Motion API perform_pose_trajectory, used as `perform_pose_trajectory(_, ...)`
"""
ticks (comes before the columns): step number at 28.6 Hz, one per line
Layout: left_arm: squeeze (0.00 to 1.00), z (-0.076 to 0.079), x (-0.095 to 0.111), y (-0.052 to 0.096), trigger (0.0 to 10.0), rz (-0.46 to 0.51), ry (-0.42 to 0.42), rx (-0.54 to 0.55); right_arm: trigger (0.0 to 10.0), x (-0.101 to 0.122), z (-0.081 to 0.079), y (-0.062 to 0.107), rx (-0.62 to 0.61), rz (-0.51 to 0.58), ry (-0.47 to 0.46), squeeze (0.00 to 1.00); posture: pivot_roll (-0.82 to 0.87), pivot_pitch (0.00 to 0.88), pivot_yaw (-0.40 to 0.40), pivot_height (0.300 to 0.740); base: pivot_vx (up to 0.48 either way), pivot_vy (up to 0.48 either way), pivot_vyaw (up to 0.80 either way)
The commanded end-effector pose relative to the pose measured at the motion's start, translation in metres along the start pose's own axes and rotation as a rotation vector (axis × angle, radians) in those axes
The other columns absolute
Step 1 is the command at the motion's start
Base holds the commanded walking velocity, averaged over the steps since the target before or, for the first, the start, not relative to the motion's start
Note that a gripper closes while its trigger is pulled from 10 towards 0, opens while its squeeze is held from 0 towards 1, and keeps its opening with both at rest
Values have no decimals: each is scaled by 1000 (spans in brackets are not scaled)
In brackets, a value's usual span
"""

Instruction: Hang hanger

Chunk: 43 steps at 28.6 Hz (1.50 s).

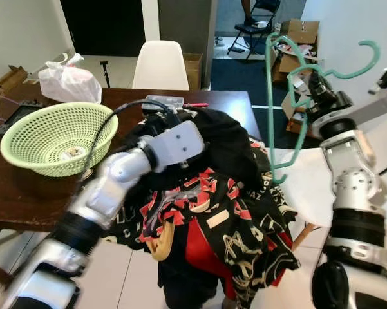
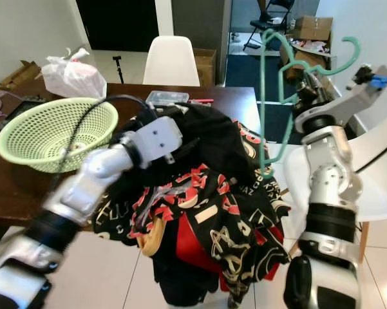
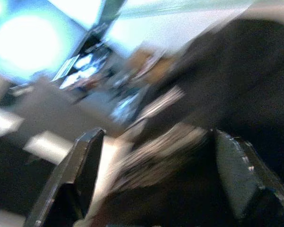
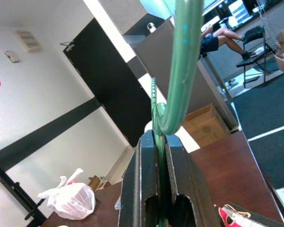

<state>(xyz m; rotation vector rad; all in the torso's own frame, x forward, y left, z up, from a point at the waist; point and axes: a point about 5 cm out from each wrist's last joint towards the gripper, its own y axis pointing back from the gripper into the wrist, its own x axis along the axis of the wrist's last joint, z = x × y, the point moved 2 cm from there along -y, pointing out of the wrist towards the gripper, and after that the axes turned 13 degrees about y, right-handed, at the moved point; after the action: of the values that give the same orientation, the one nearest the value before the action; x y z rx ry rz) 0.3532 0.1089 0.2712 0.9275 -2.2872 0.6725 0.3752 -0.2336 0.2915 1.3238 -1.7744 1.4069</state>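
Right wrist view showed our right gripper (image 4: pixel 161 179) with jaws pinched on the green hanger (image 1: pixel 290 96), held high and just beside the shirt (image 1: pixel 225 206), likely to keep its hook free for hanging. Our left gripper (image 3: pixel 151 184) had its fingers spread over the dark cloth, moving fast. We found no rail to hang on; the left wrist view was blurred, the chair (image 1: pixel 159 64) partly hidden
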Motion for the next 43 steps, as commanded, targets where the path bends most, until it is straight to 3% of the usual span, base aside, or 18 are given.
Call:
perform_pose_trajectory(1,1000,-34,8,17,10000,-15,-132,134,10000,-2,1,0,-6,1,-8,0,56,65,-20,740,0,0,0)
perform_pose_trajectory(4,1000,-48,12,25,10000,-15,-179,186,10000,-3,1,0,-6,-1,-11,0,56,65,-20,740,0,0,0)
perform_pose_trajectory(5,1000,-68,17,36,10000,-16,-206,267,10000,-4,0,0,-5,-2,-14,0,63,68,-22,740,0,0,0)
perform_pose_trajectory(6,1000,-68,17,36,10000,-16,-206,267,10000,-4,0,0,-5,-2,-14,0,63,68,-22,740,0,0,0)
perform_pose_trajectory(9,1000,-102,31,55,10000,13,-174,411,10000,-5,-2,0,4,-2,-18,0,58,71,-19,740,0,0,0)
perform_pose_trajectory(12,1000,-109,38,62,10000,29,-158,436,10000,-5,-3,0,9,-3,-18,0,66,76,-22,740,0,0,0)
perform_pose_trajectory(15,1000,-103,41,67,10000,50,-100,430,10000,-5,-3,0,12,-5,-16,0,70,78,-22,740,0,0,0)
perform_pose_trajectory(17,1000,-48,33,76,10000,30,64,327,10000,-6,-3,-1,17,-12,-15,0,82,81,-28,740,0,0,0)
perform_pose_trajectory(18,1000,-48,33,76,10000,30,64,327,10000,-6,-3,-1,17,-12,-15,0,82,81,-28,740,0,0,0)
perform_pose_trajectory(19,1000,-25,32,81,10000,12,128,284,10000,-7,-3,-2,20,-15,-14,0,82,81,-28,740,0,0,0)
perform_pose_trajectory(20,675,3,23,91,10000,-56,131,231,10000,-8,-4,-3,27,-20,-15,0,89,81,-36,740,0,0,0)
perform_pose_trajectory(21,675,3,23,91,10000,-56,131,231,10000,-8,-4,-3,27,-20,-15,0,89,81,-36,740,0,0,0)
perform_pose_trajectory(22,510,20,17,99,10000,-110,118,195,10000,-8,-5,-5,33,-24,-16,0,89,81,-36,740,0,0,0)
perform_pose_trajectory(23,0,29,9,107,10000,-173,100,168,10000,-9,-6,-6,38,-27,-17,0,89,81,-36,740,0,0,0)
perform_pose_trajectory(25,0,29,9,107,10000,-173,100,168,10000,-9,-6,-6,38,-27,-17,0,89,81,-36,740,0,0,0)
perform_pose_trajectory(33,0,19,-43,143,10000,-485,34,209,10000,-21,-11,-3,53,-70,-20,0,91,83,-44,740,0,0,0)
perform_pose_trajectory(38,0,24,-53,152,10000,-560,61,226,10000,-29,-9,0,42,-96,-13,0,88,87,-42,740,0,0,0)
perform_pose_trajectory(43,0,39,-52,139,10000,-501,176,190,10000,-33,-10,2,43,-104,-15,0,73,89,-40,740,0,0,0)
